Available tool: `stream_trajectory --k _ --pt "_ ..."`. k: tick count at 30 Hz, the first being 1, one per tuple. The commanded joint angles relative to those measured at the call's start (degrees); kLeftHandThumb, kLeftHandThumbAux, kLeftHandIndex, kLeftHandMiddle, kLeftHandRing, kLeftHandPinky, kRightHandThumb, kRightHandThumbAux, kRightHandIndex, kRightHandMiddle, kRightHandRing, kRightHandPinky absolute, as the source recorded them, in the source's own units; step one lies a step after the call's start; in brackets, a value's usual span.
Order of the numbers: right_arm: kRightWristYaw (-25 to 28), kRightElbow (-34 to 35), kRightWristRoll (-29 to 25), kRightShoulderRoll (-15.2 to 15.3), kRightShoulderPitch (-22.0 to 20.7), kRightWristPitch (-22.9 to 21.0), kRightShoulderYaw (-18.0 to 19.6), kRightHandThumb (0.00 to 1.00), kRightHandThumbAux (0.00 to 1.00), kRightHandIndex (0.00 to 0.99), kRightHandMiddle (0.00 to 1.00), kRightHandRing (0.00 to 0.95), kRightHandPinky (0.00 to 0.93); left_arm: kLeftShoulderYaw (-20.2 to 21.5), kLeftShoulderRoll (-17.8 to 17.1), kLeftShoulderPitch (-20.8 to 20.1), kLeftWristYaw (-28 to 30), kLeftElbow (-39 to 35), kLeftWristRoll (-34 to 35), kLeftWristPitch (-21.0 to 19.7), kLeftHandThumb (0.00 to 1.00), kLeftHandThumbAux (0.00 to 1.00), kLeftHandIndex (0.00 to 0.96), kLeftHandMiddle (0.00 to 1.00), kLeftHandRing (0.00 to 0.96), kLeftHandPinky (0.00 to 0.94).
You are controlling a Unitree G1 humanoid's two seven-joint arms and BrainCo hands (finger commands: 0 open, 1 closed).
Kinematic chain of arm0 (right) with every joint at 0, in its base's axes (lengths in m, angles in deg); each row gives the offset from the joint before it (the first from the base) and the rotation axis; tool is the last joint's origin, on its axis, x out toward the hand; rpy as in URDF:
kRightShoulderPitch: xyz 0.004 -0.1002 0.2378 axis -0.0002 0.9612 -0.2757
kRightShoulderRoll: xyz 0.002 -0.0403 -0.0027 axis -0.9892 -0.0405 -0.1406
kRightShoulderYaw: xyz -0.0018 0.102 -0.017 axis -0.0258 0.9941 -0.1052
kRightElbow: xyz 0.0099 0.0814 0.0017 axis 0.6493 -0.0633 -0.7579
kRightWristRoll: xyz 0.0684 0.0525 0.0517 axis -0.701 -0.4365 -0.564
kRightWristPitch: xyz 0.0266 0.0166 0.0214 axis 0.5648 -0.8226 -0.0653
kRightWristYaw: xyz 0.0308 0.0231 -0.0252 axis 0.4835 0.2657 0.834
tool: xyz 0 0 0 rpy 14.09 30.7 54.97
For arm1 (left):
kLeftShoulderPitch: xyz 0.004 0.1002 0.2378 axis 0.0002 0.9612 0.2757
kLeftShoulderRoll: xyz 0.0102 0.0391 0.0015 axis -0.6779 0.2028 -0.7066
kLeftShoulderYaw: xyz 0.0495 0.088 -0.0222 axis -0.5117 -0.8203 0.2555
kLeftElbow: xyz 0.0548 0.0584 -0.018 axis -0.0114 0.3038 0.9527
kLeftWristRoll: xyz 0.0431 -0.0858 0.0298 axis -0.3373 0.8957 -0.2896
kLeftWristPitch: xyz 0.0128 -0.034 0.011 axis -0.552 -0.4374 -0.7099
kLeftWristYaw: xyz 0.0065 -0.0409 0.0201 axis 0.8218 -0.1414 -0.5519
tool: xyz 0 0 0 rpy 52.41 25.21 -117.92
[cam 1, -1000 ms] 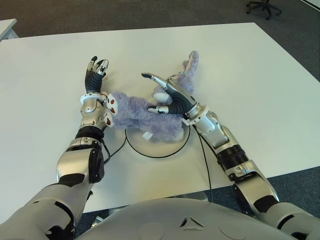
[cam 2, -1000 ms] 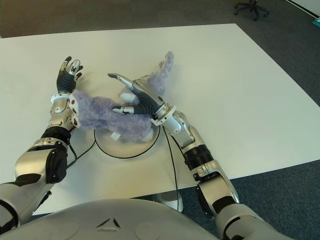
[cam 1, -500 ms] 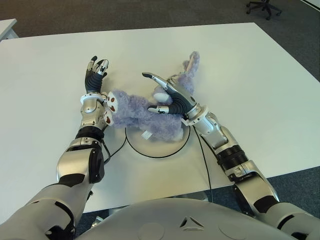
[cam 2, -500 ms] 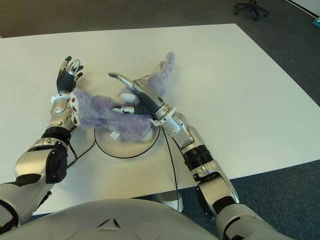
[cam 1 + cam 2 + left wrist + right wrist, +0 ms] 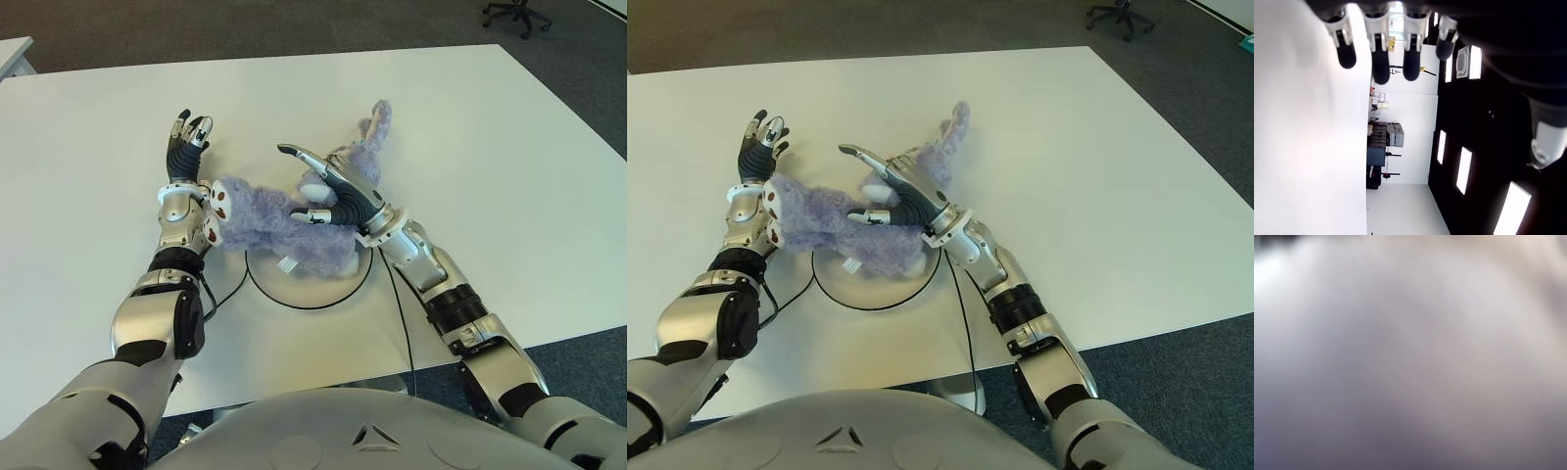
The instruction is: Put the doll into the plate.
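Left eye view shows the purple plush doll (image 5: pixel 284 220) lying across the far part of the round white plate (image 5: pixel 323 289), so the task looks mostly done, though not cleanly. Its body and rump cover the plate's far rim, while the near half of the plate is bare. The head and long ears stretch out beyond the rim onto the white surface (image 5: pixel 509 166), and the feet with their dark brown pads stick off the other side.

The right robot hand (image 5: pixel 328 186) is laid over the doll's middle, palm turned sideways. Its index finger is extended straight out past the doll and the thumb points sideways along the body; the fingers are spread rather than closed around anything, so I judge it is pressing or releasing, not gripping. The right wrist view is filled with pale blur, which fits a camera very close to the plush but tells nothing more.

The left robot hand (image 5: pixel 186 142) is on the surface beyond the doll's feet, which show just beside its wrist. Its fingers are straight and relaxed, holding nothing, and the left wrist view confirms extended fingertips with no object between them.

What seems left is a nudge to bring the head and feet inside the rim, if full containment is wanted, and then lifting the right robot hand away. A black cable (image 5: pixel 230 284) runs along the surface beside the plate.
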Motion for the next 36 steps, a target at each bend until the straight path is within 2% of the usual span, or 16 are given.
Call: stream_trajectory --k 1,4,15,20,25,30,31,36 --pt "2.82 -1.48 1.80 1.20 2.63 -2.35 -1.73 0.251 0.213 0.000 0.000 0.000 0.000 -0.20 1.54 3.52 0.14 2.61 -0.03 -1.93 0.000 0.503 0.070 0.160 0.166 0.222" --pt "3.35 -0.64 1.40 1.57 2.88 -2.49 -1.63 0.241 0.212 0.000 0.000 0.000 0.000 -0.25 1.55 3.59 0.14 2.58 -0.10 -1.81 0.000 0.504 0.069 0.161 0.174 0.192" --pt "4.44 3.78 0.24 2.52 3.77 -2.60 -0.31 0.177 0.221 0.000 0.000 0.000 0.000 -0.10 1.65 3.58 0.16 2.45 0.15 -2.15 0.000 0.510 0.058 0.172 0.188 0.199" --pt "4.41 5.02 0.27 2.70 3.94 -2.48 0.28 0.159 0.222 0.000 0.000 0.000 0.000 -0.02 1.77 3.64 0.17 2.37 0.28 -2.23 0.000 0.515 0.066 0.177 0.197 0.258" --pt "4.75 5.70 0.02 2.88 3.83 -2.47 0.63 0.145 0.223 0.000 0.000 0.000 0.000 0.09 1.83 3.65 0.29 2.39 0.42 -2.20 0.000 0.523 0.066 0.178 0.203 0.232" --pt "5.39 6.68 -0.82 3.20 3.52 -2.27 1.22 0.135 0.225 0.000 0.000 0.000 0.000 0.18 1.87 3.66 0.47 2.47 0.57 -1.96 0.000 0.527 0.059 0.170 0.188 0.163" --pt "5.58 6.96 -1.13 3.27 3.43 -2.24 1.40 0.136 0.226 0.000 0.000 0.000 0.000 0.18 1.88 3.66 0.51 2.48 0.62 -1.89 0.000 0.522 0.054 0.163 0.172 0.122" --pt "5.09 7.70 -1.59 3.16 3.29 -1.83 2.32 0.138 0.224 0.000 0.000 0.000 0.000 0.22 1.91 3.66 0.52 2.56 0.77 -1.62 0.000 0.517 0.044 0.159 0.158 0.123"
